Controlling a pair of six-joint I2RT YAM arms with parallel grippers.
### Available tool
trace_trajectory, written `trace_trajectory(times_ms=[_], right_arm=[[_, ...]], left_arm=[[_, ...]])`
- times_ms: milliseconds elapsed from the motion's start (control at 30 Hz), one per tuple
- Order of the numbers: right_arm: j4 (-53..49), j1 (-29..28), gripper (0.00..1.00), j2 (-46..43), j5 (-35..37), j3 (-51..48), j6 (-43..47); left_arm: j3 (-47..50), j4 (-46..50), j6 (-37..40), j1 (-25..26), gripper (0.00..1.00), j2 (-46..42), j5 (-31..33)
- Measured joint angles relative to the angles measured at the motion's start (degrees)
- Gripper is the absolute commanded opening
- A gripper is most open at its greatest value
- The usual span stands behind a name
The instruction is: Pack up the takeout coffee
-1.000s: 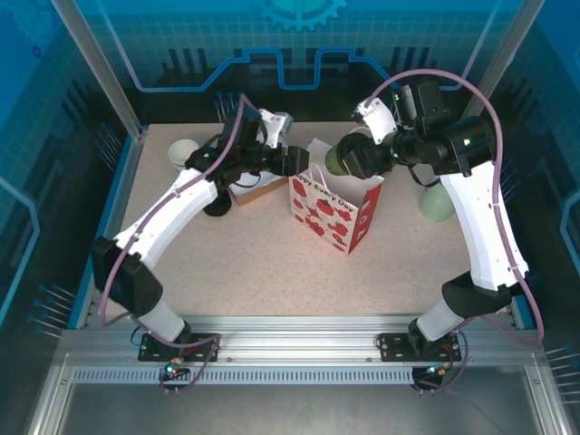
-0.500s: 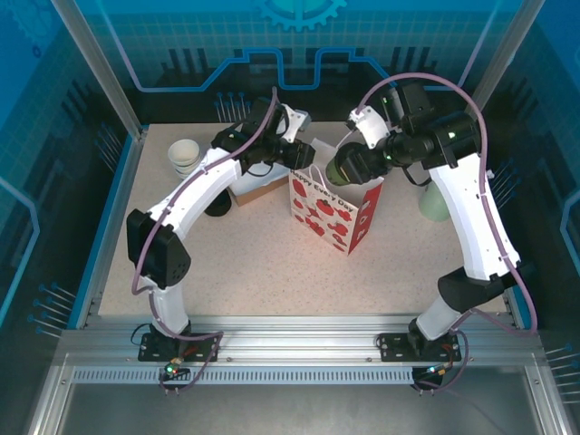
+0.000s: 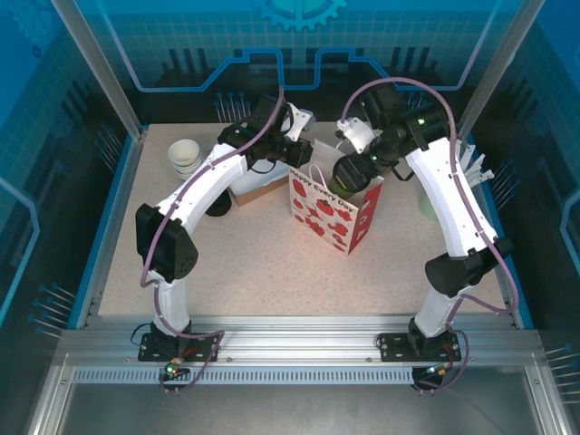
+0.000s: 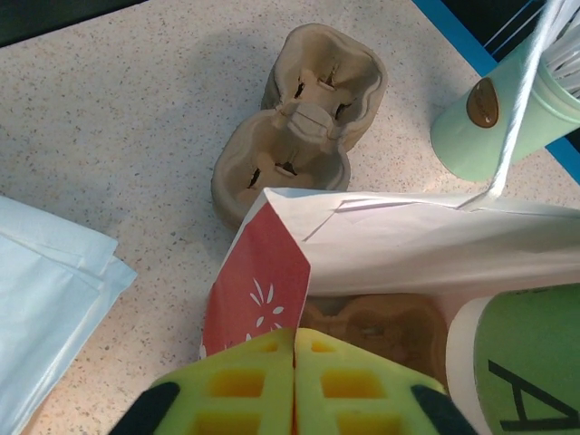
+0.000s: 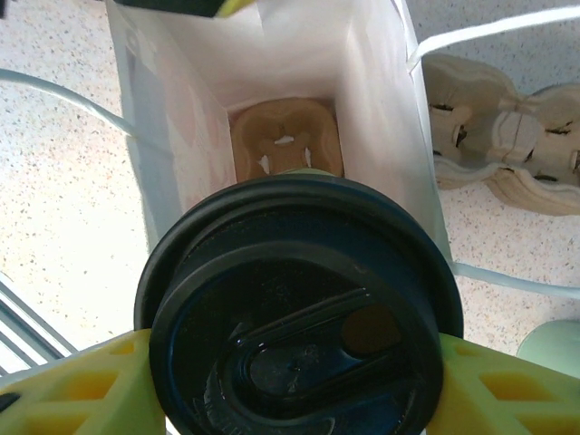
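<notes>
The takeout coffee [image 3: 348,171], olive-green with a black lid [image 5: 299,308], hangs tilted over the open mouth of the strawberry-print bag [image 3: 332,214]. My right gripper [image 5: 294,355] is shut on the takeout coffee, one yellow finger [image 5: 82,390] at each side under the lid. The cup's green wall [image 4: 530,362] enters the left wrist view at the lower right. My left gripper [image 4: 294,340] is shut on the bag's red side panel [image 4: 258,281] at its top edge, also seen from above [image 3: 302,156]. A brown cup carrier [image 5: 285,136] lies on the bag's floor.
A loose cardboard carrier [image 4: 304,118] and a pale green cup of white sticks [image 4: 503,104] stand to the right of the bag. White paper bags [image 4: 45,290] lie to the left. A stack of white cups [image 3: 184,156] and a brown box [image 3: 260,187] sit at the back left.
My left gripper has reached the bag's top edge and closed on it. My right arm has lowered the coffee toward the bag's mouth.
</notes>
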State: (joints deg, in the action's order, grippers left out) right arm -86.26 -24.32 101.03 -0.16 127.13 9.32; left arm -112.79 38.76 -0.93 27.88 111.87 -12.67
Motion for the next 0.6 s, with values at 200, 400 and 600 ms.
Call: trace_trajectory(times_ms=[200,400,600], right_arm=[[-1.2,0.0,0.41,1.6,1.3,0.0,0.3],[-2.1,-0.8,0.41,3.6,1.8,0.0,0.9],[-2.4,-1.2,0.42,4.3,2.6,-1.3,1.1]], left_arm=[[0.0,0.0,1.0,0.0,0.00,0.0,-1.2],[0.0,0.5,1.5,0.0,0.00,0.0,-3.6],[0.0,0.9,2.6,0.0,0.00,0.0,-4.3]])
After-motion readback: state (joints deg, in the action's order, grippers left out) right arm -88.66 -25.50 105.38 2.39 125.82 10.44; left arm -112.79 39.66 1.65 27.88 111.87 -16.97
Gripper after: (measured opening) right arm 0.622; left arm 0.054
